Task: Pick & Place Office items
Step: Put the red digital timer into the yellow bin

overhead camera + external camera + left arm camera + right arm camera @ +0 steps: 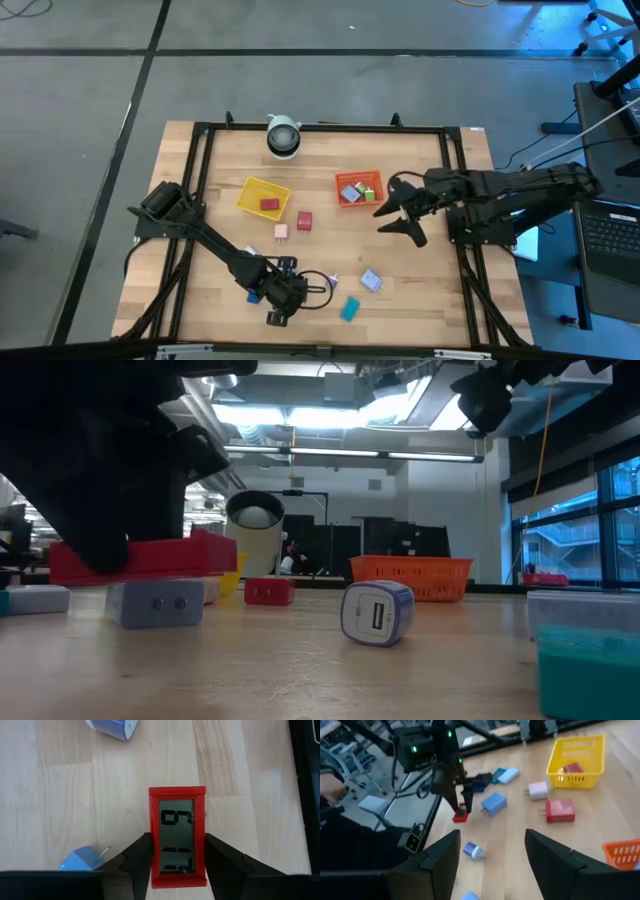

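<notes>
My left gripper [177, 842] is near the table's near edge [300, 287], shut on a red-framed little clock [177, 820] with a grey display. A blue plug adapter [82, 862] and a blue-white round charger [112, 727] lie close by. Other small items lie loose on the wood: a red block [304, 220], a pink one [281, 232], a whitish-blue one [371, 281] and a teal one [349, 309]. The yellow tray [250, 188] holds a red piece. The red tray [372, 180] holds several pieces. My right gripper [398, 215] hangs open above the table, just right of the red tray. My left gripper pinches the red clock between its two fingers [137, 857], one on each long side of the frame [152, 850], near one short end. The fingers point down from above. The low view shows the clock [140, 558] lying level, lifted clear of the table.
A white round device [283, 137] stands at the far edge between the black frame rails [200, 180]. A laptop [610, 235] sits off the table's right side. A person's hand [330, 790] shows beyond the table. Bare wood lies between the two trays and the near items.
</notes>
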Controlling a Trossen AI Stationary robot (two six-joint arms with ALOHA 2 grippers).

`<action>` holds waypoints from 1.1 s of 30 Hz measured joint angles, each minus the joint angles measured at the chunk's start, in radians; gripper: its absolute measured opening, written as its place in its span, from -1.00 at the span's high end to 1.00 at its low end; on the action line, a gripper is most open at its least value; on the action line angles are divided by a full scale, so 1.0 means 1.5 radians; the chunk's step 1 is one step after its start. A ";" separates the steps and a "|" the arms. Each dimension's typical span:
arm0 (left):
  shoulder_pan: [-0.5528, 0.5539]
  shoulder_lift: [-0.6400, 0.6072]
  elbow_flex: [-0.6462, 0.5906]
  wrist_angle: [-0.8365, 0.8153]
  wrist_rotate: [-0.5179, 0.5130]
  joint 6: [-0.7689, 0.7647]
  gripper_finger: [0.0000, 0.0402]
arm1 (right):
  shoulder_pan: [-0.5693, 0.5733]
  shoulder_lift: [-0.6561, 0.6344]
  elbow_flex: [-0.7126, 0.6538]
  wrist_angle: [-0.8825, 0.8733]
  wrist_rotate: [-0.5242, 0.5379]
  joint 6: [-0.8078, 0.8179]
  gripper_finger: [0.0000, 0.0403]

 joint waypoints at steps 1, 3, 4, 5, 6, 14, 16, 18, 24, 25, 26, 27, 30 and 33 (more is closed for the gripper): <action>0.002 0.000 0.000 0.000 -0.001 0.000 0.26 | 0.003 0.006 0.000 0.002 0.000 0.000 -0.11; 0.003 0.000 0.001 0.000 -0.001 0.000 0.26 | 0.005 0.017 0.000 -0.004 0.000 -0.001 -0.11; 0.004 0.000 0.001 0.000 -0.002 0.000 0.26 | 0.005 0.023 0.000 -0.006 0.000 -0.001 -0.11; 0.005 -0.001 0.001 0.000 -0.002 0.000 0.25 | 0.005 0.030 0.000 -0.005 0.000 -0.001 -0.11; 0.007 -0.001 0.001 0.000 -0.002 0.000 0.25 | 0.005 0.037 0.000 -0.005 0.000 -0.001 -0.11; 0.012 -0.011 0.002 -0.007 0.005 -0.001 0.26 | 0.005 0.070 0.000 -0.006 0.002 -0.007 -0.11; 0.014 -0.019 0.002 -0.011 0.005 -0.001 0.26 | 0.005 0.070 0.000 -0.005 0.002 -0.016 -0.11; 0.017 -0.035 0.002 -0.026 -0.006 0.003 0.26 | 0.005 0.068 0.000 -0.006 0.002 -0.021 -0.11; 0.025 -0.096 0.002 -0.075 -0.078 0.022 0.26 | 0.005 0.067 0.000 0.002 0.002 -0.025 -0.11; 0.027 -0.108 0.002 -0.082 -0.093 0.026 0.26 | 0.005 0.067 0.000 0.007 0.002 -0.026 -0.11; 0.029 -0.119 0.002 -0.087 -0.109 0.034 0.26 | 0.005 0.067 0.000 0.011 0.002 -0.027 -0.11; 0.032 -0.131 0.002 -0.092 -0.123 0.040 0.26 | 0.005 0.066 0.000 0.015 0.002 -0.029 -0.11; 0.037 -0.169 0.002 -0.115 -0.176 0.057 0.26 | 0.005 0.065 0.000 0.016 0.002 -0.038 -0.11; 0.039 -0.211 -0.008 -0.121 -0.231 0.070 0.26 | 0.005 0.065 0.000 0.017 0.002 -0.041 -0.11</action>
